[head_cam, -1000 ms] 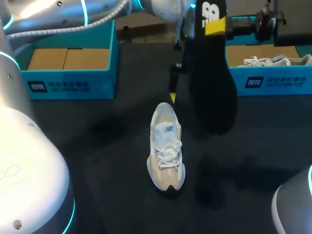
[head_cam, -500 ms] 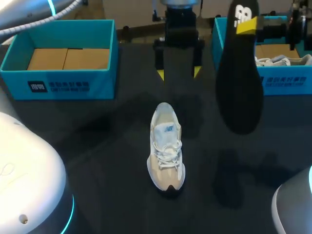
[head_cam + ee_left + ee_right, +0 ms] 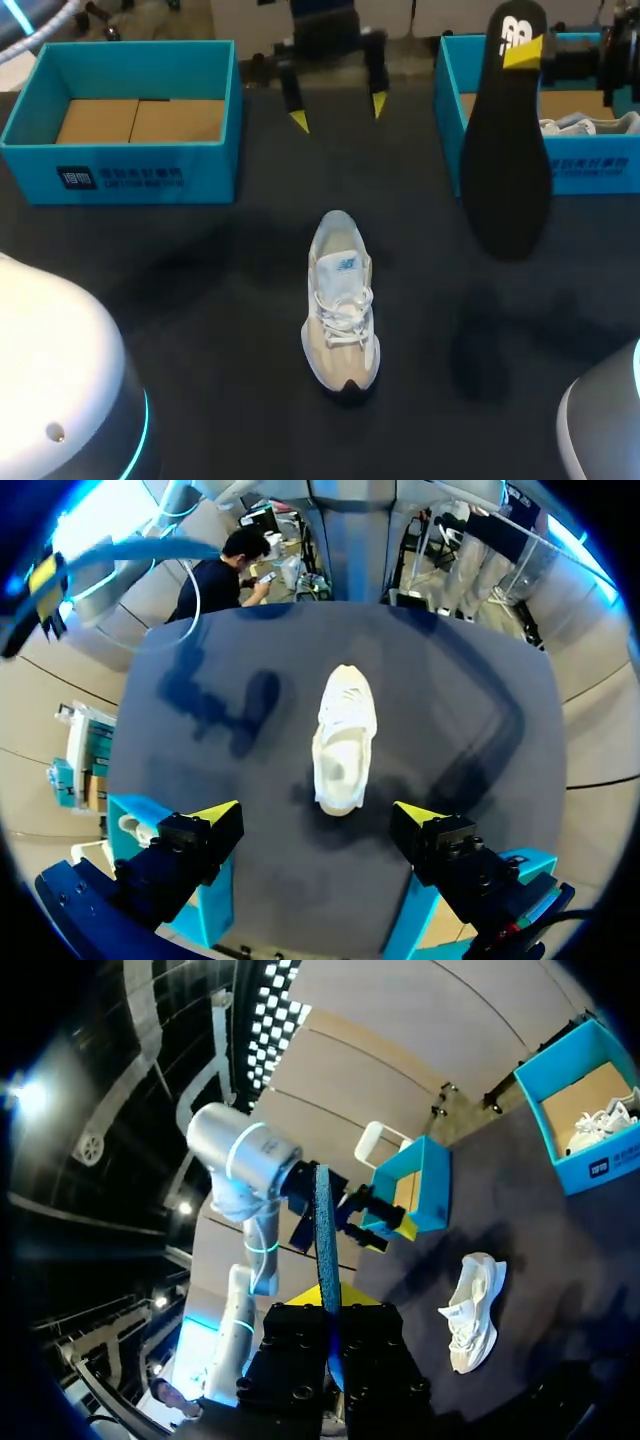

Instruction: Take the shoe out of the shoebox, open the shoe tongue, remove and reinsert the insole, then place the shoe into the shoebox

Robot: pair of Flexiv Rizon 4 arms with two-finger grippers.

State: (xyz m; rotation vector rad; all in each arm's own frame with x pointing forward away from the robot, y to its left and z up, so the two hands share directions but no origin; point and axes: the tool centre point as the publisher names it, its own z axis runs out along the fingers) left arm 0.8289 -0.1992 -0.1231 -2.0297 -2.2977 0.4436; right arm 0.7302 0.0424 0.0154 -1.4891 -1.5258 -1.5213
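A white shoe (image 3: 340, 300) lies upright in the middle of the dark table, toe toward the front edge. In the left wrist view the shoe (image 3: 345, 740) shows its mouth, ahead of my left gripper (image 3: 318, 815). My left gripper (image 3: 339, 112) hangs open over the table's far edge, well clear of the shoe. A black insole (image 3: 510, 140) hangs upright in the air at the right. My right gripper (image 3: 525, 50) is shut on its top end. The right wrist view shows the insole (image 3: 325, 1240) edge-on between that gripper's (image 3: 328, 1305) fingers, and the shoe (image 3: 475, 1310) on the table below.
An open teal shoebox (image 3: 130, 175) with a bare cardboard floor stands at the back left. A second teal shoebox (image 3: 600, 170) at the back right holds another white shoe (image 3: 590, 125). The hanging insole is just in front of that box.
My left gripper has drawn back from just behind the shoe to the table's far edge and turned, fingers wide. My right gripper has carried the insole to the right.
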